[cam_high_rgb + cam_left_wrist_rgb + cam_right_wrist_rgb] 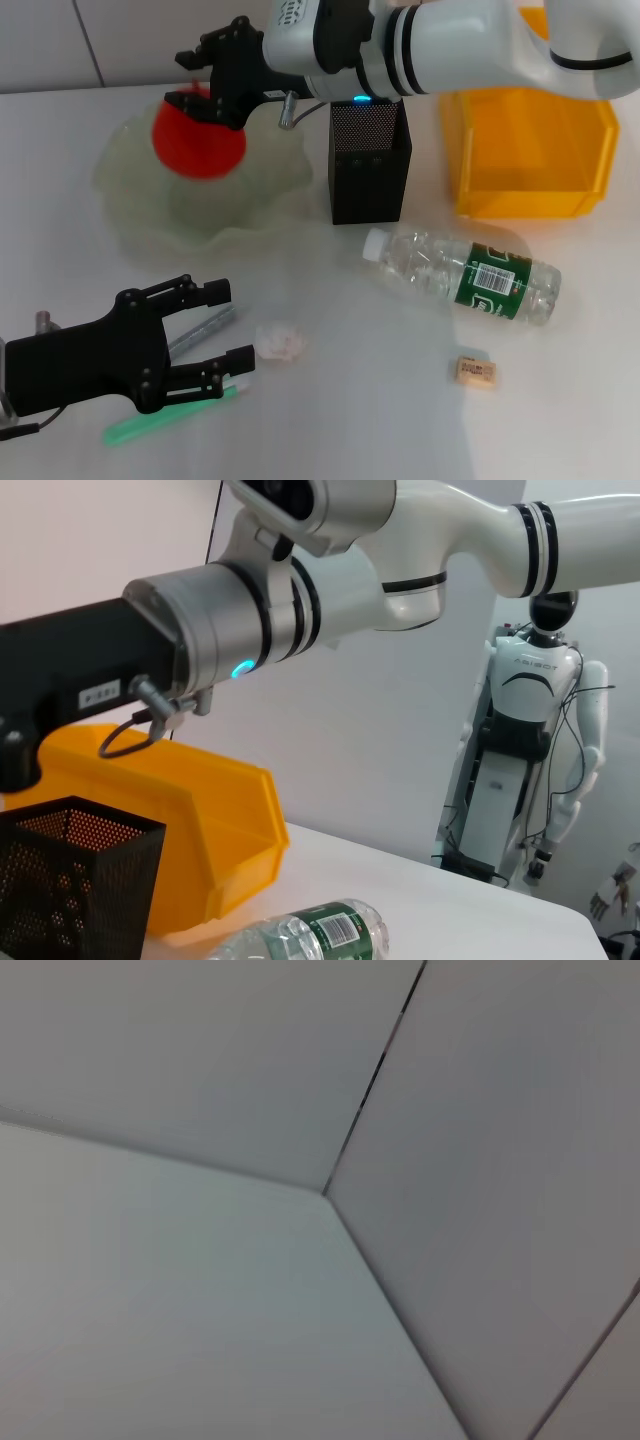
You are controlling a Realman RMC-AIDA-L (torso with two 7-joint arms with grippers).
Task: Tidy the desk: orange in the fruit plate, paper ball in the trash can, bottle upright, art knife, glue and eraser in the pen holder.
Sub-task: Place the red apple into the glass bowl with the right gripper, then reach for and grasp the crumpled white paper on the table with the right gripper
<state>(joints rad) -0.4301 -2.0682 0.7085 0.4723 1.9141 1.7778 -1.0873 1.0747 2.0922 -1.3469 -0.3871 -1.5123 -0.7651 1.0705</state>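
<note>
My right gripper (205, 100) reaches across to the pale fruit plate (130, 215) and is opening on the top of the orange (198, 145), just over the plate. At the near left my left gripper (228, 326) is open above the table. A slim grey glue stick (203, 331) shows between its fingers, and the green art knife (165, 417) lies just under them. The paper ball (280, 342) sits right of that gripper. The bottle (465, 272) lies on its side. The eraser (474, 371) rests near the front right. The black mesh pen holder (368, 160) stands mid-table.
The yellow trash can (530, 150) stands at the back right, behind the bottle. The left wrist view shows the pen holder (70, 880), the yellow can (200, 820), the bottle (310, 935) and a humanoid robot (530, 730) in the background. The right wrist view shows only table and wall.
</note>
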